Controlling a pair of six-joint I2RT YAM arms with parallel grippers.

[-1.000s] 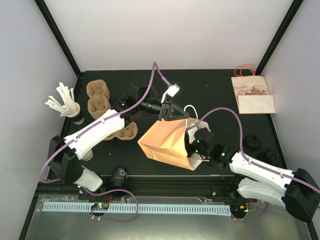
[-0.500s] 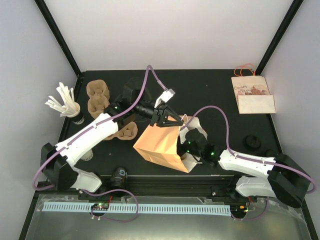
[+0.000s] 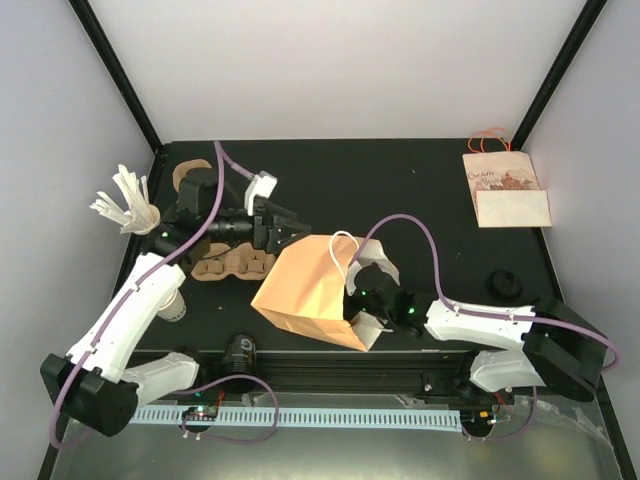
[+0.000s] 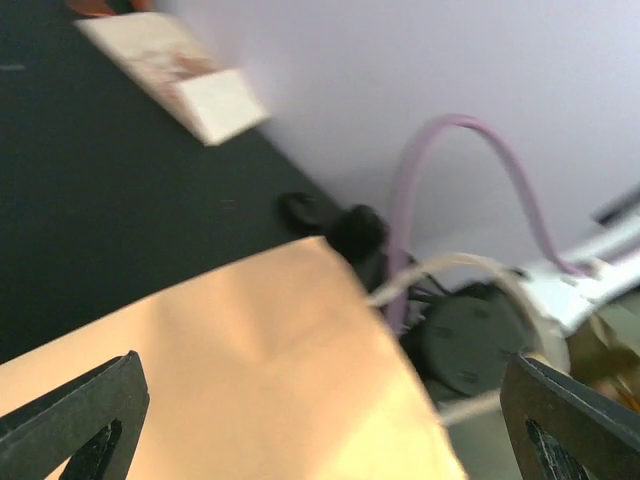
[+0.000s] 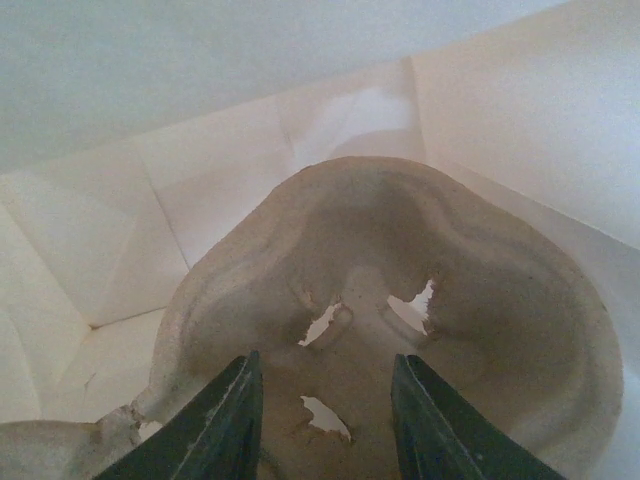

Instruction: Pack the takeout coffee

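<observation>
Right end effector [image 5: 322, 385] pinching moulded pulp carrier [image 5: 400, 250] inside tan paper bag [image 3: 300, 290], left end effector [image 3: 290, 227] spread wide

You are looking at two paper bags: one orange bag [image 3: 300, 295] and one printed bag [image 3: 505, 190] lying flat. You are counting three pulp carriers: a first pulp carrier [image 3: 228, 266] beside the left arm, a second carrier [image 3: 188, 176] partly hidden behind that arm, and a third carrier [image 5: 380, 300] inside the orange bag. Where the arm covers them, you cannot tell whether there are more. You are also seeing one cup of white sticks [image 3: 135, 208], one white cup [image 3: 172, 303] and two black lids [image 3: 505, 284].
</observation>
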